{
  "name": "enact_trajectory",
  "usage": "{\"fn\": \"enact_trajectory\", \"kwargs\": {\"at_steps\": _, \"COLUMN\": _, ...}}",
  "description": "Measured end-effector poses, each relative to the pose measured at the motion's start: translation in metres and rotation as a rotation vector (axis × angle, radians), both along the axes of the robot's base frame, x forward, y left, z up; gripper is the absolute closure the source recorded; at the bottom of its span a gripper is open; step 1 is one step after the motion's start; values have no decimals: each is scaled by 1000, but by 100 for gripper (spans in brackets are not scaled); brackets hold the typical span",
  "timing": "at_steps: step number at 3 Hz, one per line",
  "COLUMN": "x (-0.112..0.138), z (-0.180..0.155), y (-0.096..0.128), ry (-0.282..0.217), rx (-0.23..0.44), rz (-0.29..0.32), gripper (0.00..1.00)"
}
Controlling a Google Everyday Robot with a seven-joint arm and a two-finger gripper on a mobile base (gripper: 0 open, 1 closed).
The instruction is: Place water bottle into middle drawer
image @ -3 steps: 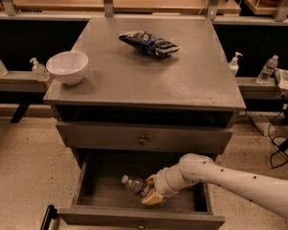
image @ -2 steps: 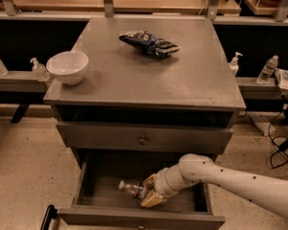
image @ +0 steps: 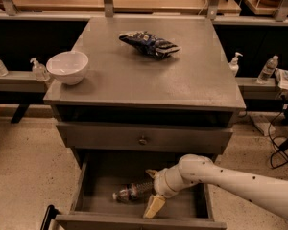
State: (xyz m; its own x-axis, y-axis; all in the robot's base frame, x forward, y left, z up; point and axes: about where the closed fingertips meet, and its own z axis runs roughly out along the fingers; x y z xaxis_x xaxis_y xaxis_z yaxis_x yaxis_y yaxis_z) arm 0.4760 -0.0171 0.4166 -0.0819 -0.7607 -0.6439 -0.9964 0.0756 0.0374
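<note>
The step in hand looks like the release: the bottle is already down inside the open drawer (image: pixel 110 220), so the placing itself seems nearly done.

The pincer (image: pixel 147 193) reaches into the drawer from the right. Its two tan fingers (image: pixel 152 207) stand spread wider than the bottle, one toward the back and one toward the front. It seems to grip nothing.

The bottle (image: pixel 129 192) lies on its side on the drawer floor. Its cap points left and its base end sits between the spread fingers. Whether either finger touches it cannot be told.

The next move probably calls for lifting the pincer up and out without nudging the bottle.

Farther back is a closed drawer front (image: pixel 143 139). On the counter (image: pixel 182 80) above it sit a bowl (image: pixel 67 67) and a bag (image: pixel 150 43).
</note>
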Motion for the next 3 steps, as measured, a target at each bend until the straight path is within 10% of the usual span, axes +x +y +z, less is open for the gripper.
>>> {"fn": "enact_trajectory", "kwargs": {"at_steps": 2, "x": -4, "z": 27, "y": -1, "ry": -31, "rx": 150, "rz": 22, "gripper": 47}}
{"fn": "enact_trajectory", "kwargs": {"at_steps": 3, "x": -6, "z": 42, "y": -4, "ry": -49, "rx": 193, "rz": 33, "gripper": 34}}
